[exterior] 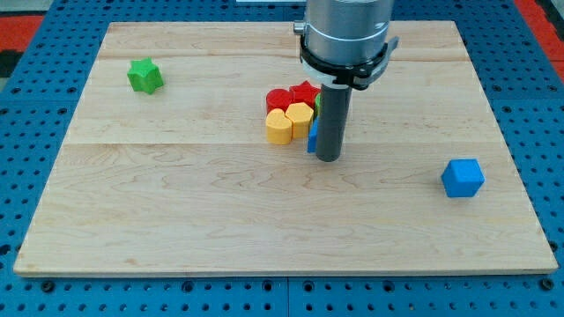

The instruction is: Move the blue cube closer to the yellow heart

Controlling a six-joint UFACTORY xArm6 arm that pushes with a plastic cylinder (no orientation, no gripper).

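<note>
The blue cube point(463, 177) lies alone at the view's right, near the board's right edge. The yellow heart point(300, 115) sits in a tight cluster at the board's centre, beside another yellow block point(278, 127). My tip point(328, 158) rests on the board just right of and below this cluster, far to the left of the blue cube. The rod hides part of a second blue block point(312, 137) and a green block point(317, 103) that touch the cluster's right side.
A red cylinder point(278, 99) and a red star point(306, 91) sit at the top of the cluster. A green star point(144, 76) lies alone at the upper left. The wooden board point(176, 211) ends in blue pegboard all round.
</note>
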